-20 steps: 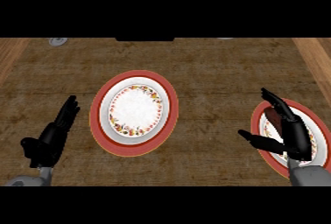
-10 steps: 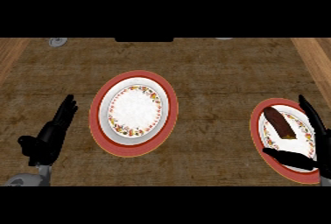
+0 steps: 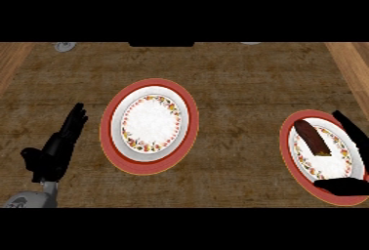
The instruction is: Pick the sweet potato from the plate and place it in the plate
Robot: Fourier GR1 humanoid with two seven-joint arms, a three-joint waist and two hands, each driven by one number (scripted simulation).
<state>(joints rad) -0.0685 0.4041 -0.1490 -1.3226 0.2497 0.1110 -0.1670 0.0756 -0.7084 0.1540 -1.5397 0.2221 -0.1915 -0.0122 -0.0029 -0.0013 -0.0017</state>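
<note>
A brown sweet potato (image 3: 312, 138) lies on the upper part of the red-rimmed plate (image 3: 296, 161) at the right. My right hand (image 3: 352, 151) is over that plate's right side, fingers straight along the rim and the thumb (image 3: 338, 185) stretched across the plate's lower edge, not touching the potato. A second red-rimmed plate (image 3: 115, 141) with a white, flower-patterned centre sits left of the middle and holds nothing. My left hand (image 3: 56, 149) rests open just left of it, fingers pointing up.
The counter is dark brown wood with lighter wooden edges at the far left and far right. A small grey round object (image 3: 65, 47) sits at the top left corner.
My right hand has slid to the right and down, off the plate's middle, uncovering the sweet potato. The left hand has stayed where it was.
</note>
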